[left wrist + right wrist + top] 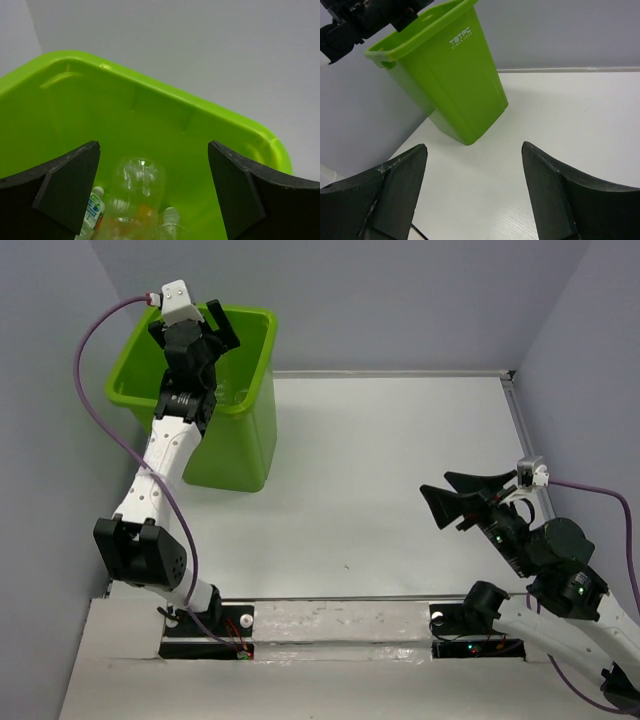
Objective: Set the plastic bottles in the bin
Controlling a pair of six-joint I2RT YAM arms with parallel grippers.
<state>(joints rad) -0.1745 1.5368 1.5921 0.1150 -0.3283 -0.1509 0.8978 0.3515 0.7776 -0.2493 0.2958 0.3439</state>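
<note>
Left gripper (154, 152) sits over one lime bin (165, 97), jaws spread wide, gripping nothing. Three plastic bottles (136, 182) are visible inside, directly below its fingers. Right gripper (474, 149) is also parted and empty, with the bin far ahead-left of it.

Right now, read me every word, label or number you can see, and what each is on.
"T8TPC", as best it reads: white print on the outer wall of the bin.
Smaller line under it: too small to read.
Label on a small bottle in the bin: blurred.
</note>
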